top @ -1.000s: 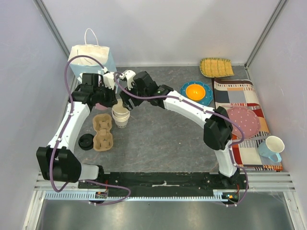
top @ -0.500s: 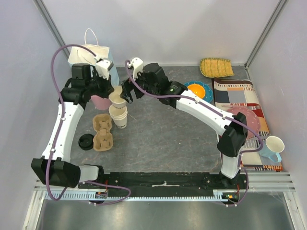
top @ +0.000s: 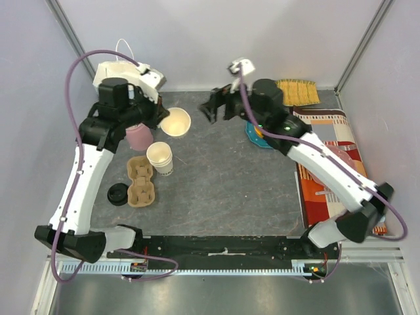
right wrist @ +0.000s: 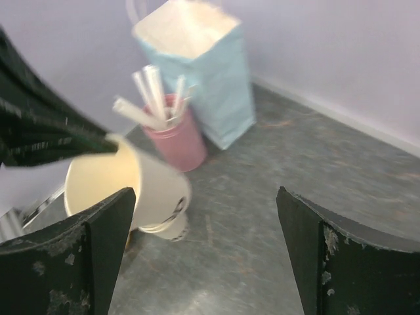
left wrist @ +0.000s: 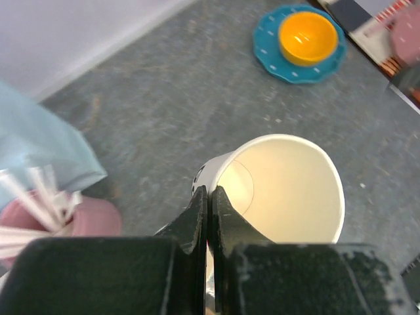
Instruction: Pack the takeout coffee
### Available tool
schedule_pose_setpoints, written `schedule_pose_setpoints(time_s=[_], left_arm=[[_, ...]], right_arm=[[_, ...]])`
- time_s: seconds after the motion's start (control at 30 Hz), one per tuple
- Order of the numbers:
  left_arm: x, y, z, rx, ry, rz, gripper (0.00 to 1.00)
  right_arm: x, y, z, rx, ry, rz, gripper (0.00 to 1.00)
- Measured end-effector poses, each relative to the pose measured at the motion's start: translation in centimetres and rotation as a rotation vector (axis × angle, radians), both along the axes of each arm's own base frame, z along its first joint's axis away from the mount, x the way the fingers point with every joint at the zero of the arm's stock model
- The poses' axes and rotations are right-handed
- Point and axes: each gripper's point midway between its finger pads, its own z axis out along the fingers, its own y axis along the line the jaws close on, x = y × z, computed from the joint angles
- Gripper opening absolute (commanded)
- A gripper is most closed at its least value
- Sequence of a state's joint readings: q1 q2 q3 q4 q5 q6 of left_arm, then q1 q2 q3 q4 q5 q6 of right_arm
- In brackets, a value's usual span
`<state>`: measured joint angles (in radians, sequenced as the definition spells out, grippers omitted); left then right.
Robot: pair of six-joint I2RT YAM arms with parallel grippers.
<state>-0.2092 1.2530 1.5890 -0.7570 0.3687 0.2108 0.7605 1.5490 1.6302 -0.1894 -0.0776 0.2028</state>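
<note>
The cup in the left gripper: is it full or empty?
Empty. The cup shows its bare cream bottom, and the left gripper pinches its rim.

Grey speckled tabletop [top: 223, 190]. At the far left corner, a pale blue paper bag [right wrist: 197, 72], upright, mouth open. Just in front of the bag, a pink cup [top: 138, 136] holding white sticks [right wrist: 154, 92]. Just beside the pink cup, a lidless paper cup [top: 176, 122], raised and tilted, cream inside on show. Nearer the front, a stack of lidless cups [top: 160, 157], upright, just beside a brown cardboard cup carrier [top: 140, 181]. Toward the right, a teal plate [left wrist: 266, 46] with an orange bowl [left wrist: 307, 36] on it. At the far right corner, a woven yellow tray [top: 296, 92]. Along the right edge, a patchwork cloth [top: 325, 121], partly hidden.
</note>
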Motion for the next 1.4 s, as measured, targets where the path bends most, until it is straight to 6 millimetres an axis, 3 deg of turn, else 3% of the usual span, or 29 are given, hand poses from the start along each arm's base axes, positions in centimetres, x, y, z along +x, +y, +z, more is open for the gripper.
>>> schedule_pose_setpoints(time_s=[0.1,0.2,0.3,0.43,0.6,0.7,0.87,1.13,1.2,1.27,1.4], left_arm=[[-0.3,-3.1,-2.4,0.016,0.067,-0.086,0.02],[-0.4,-6.4,-5.9,0.048,0.154,-0.169,0.02],[-1.0,-9.6,-10.0,0.088,0.252,-0.252,0.02],[-1.9,-12.6,-14.4,0.13,0.34,-0.33,0.02],[-2.0,-14.0,-18.4,0.138,0.405,-0.369,0.02],[-1.6,-14.3,-20.4,0.138,0.416,-0.372,0.02],[-2.6,-14.5,-22.9,0.125,0.454,-0.405,0.05],[-2.5,-14.5,-25.5,0.141,0.473,-0.415,0.18],[-2.5,-14.5,-25.6,0.146,0.468,-0.419,0.16],[-2.4,-14.5,-25.7,0.15,0.457,-0.424,0.04],[-2.0,-14.5,-25.8,0.155,0.43,-0.427,0.04]], right_arm=[[0.2,-5.8,1.8,0.037,-0.028,-0.116,0.98],[-0.6,-10.4,2.5,0.05,-0.053,-0.219,0.98],[-1.3,-13.1,2.6,0.057,-0.066,-0.286,0.98],[-1.0,-15.3,0.5,0.029,-0.042,-0.358,0.98],[-0.4,-16.5,-3.6,-0.043,0.036,-0.398,0.98],[-0.2,-16.6,-4.7,-0.063,0.057,-0.4,0.98],[-0.2,-16.5,-4.9,-0.072,0.057,-0.387,0.98],[-0.3,-16.1,-5.1,-0.082,0.058,-0.364,0.98],[-0.3,-16.0,-5.1,-0.083,0.057,-0.357,0.98],[-0.4,-15.9,-5.1,-0.084,0.056,-0.351,0.98],[-0.4,-15.8,-5.1,-0.082,0.054,-0.342,0.98]])
